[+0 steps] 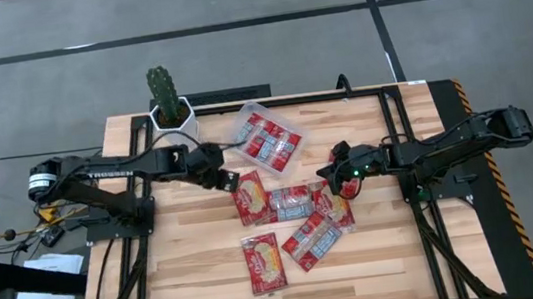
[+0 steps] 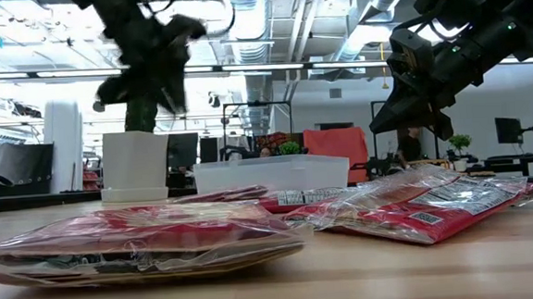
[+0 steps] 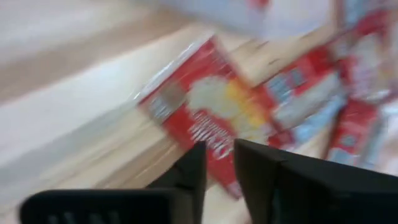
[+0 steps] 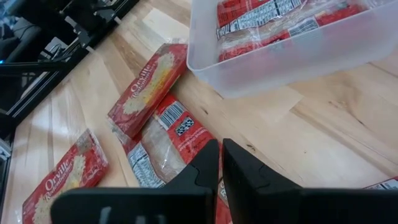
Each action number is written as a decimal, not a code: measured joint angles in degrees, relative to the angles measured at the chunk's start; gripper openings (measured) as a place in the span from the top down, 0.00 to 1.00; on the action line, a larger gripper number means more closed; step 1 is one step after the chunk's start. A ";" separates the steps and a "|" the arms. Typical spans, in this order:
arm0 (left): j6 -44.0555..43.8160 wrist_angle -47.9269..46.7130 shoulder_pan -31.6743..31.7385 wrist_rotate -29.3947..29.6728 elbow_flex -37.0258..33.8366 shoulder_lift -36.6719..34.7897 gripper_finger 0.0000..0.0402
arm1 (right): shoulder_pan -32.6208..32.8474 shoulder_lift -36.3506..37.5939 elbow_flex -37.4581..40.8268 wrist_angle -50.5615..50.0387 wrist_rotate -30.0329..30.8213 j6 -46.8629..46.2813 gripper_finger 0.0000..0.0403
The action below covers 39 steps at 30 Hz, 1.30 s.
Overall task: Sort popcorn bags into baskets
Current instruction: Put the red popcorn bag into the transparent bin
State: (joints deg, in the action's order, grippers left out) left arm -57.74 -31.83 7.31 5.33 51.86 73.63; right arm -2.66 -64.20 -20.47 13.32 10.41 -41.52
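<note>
Several red popcorn bags lie flat on the wooden table, some overlapping, among them one (image 1: 250, 197) beside my left gripper and one (image 1: 333, 205) below my right gripper. More bags (image 1: 271, 141) lie in the clear tray (image 1: 239, 122), which stands at the far middle of the table. My left gripper (image 1: 233, 181) hovers raised over the table's left side, just left of the nearest bag (image 3: 211, 115), with a narrow gap between its fingers. My right gripper (image 1: 328, 173) is slightly open and raised above the bag cluster (image 4: 168, 134), right of the tray (image 4: 280, 68).
A white pot with a cactus (image 1: 171, 105) stands at the far left corner, close to the tray. Black frame rails (image 1: 402, 144) run along the table's left and right sides. Bare wood lies along the near edge (image 1: 382, 277).
</note>
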 joint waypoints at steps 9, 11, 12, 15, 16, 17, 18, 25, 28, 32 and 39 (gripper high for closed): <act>-18.00 28.06 -1.53 -2.49 -21.05 0.01 0.48 | 0.00 0.00 0.00 -0.02 -0.04 -0.04 0.88; -21.89 35.25 -1.62 -2.00 -24.98 0.84 0.43 | 0.00 0.00 0.00 -0.01 -0.04 -0.34 0.88; -22.98 37.21 -1.69 -1.97 -26.42 1.32 0.41 | 0.00 0.00 0.00 0.00 -0.04 -0.42 0.88; -25.32 39.44 -2.43 -1.45 -27.93 4.49 0.38 | 0.00 0.00 0.00 -0.06 -0.02 -0.39 0.88; -25.93 40.85 -2.59 -1.28 -27.68 5.83 0.38 | 0.00 0.00 0.00 -0.01 -0.02 -0.41 0.88; -26.09 42.61 -2.77 -1.18 -27.74 7.35 0.37 | 0.00 0.00 0.00 0.02 0.00 -0.42 0.88; -26.24 45.24 -2.83 -1.09 -27.78 9.29 0.37 | 0.00 0.00 0.00 0.01 0.00 -0.42 0.88; -29.71 63.44 -2.82 -2.03 -27.30 21.38 0.39 | 0.00 0.02 0.00 -0.01 0.00 -0.63 0.88; -30.09 62.30 -2.79 -1.50 -27.21 22.08 0.47 | 0.00 0.02 0.00 -0.02 0.05 -0.66 0.88; -27.77 62.19 -2.75 -1.43 -27.17 22.08 0.71 | 0.00 0.02 0.00 -0.06 0.13 -0.57 0.88; -23.89 60.03 -2.22 -2.58 -25.68 22.24 0.99 | 0.00 0.02 0.00 0.00 0.13 -0.15 0.88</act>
State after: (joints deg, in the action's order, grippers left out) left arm -81.63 28.20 5.09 2.75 26.18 95.87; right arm -2.66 -64.18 -20.47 13.32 10.55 -41.67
